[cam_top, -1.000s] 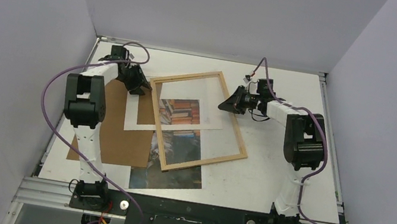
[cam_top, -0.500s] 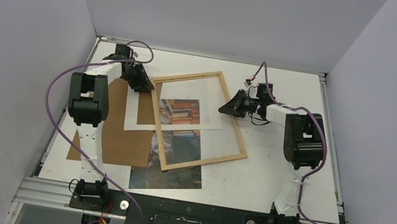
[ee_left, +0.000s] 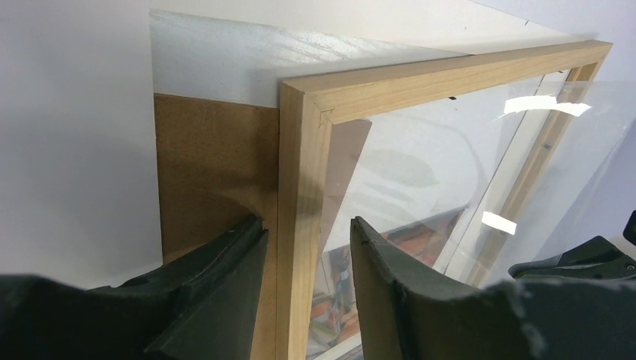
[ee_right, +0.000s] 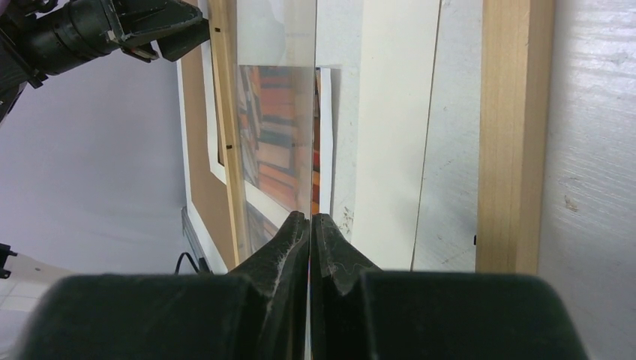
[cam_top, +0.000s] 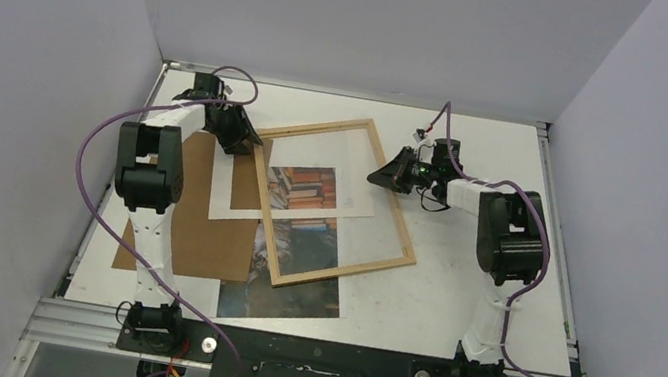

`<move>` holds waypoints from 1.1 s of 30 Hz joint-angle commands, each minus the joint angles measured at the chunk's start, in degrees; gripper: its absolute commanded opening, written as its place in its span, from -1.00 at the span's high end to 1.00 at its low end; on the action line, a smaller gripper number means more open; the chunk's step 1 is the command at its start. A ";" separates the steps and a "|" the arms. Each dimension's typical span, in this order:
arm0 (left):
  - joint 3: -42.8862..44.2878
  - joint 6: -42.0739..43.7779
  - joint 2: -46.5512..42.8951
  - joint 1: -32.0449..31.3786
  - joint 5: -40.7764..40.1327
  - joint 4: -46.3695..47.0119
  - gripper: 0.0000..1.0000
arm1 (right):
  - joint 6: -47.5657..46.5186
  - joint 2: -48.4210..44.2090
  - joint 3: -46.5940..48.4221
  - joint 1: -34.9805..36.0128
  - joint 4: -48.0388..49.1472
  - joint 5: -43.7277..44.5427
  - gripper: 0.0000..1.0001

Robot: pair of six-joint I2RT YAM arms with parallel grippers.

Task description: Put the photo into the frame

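From above, the frame (cam_top: 344, 269) lies askew on the table (cam_top: 423, 304) between the left end effector (cam_top: 242, 139) and the right end effector (cam_top: 384, 178). The photo (cam_top: 287, 298) lies beneath it, nearer the bases than either.

Left wrist: fingers spread astride the frame's rail, gripping nothing.

Right wrist: fingers pinched on a clear pane (ee_right: 276, 45).

The step is probably lifting the pane out; next, let go of it.

Bare desk (cam_top: 464, 300) lies open to the right of the frame (cam_top: 344, 272) and along the far wall (cam_top: 366, 22). Centre and left are layered with white mat (cam_top: 238, 194), brown board (cam_top: 202, 228) and photo (cam_top: 292, 298). The left pincer (ee_left: 307, 229) straddles the frame's rail with slim gaps; the right pincer (ee_right: 310, 221) pinches the clear pane (ee_right: 277, 45).
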 commanded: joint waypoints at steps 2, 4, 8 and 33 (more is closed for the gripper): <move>2.51 0.35 2.21 0.17 -1.10 1.56 0.13 | -3.30 -2.47 1.98 0.35 3.32 -0.75 1.00; 2.76 0.48 2.71 0.18 -1.08 1.13 0.13 | -4.26 -2.44 2.31 0.61 2.91 -1.19 1.00; 3.42 0.75 3.57 0.18 -0.73 0.36 0.14 | -6.19 -2.57 3.13 0.93 2.13 -2.45 1.00; 4.10 1.81 5.94 -0.04 -0.03 -1.11 0.26 | -11.38 -3.99 3.75 0.74 -0.21 -3.92 1.00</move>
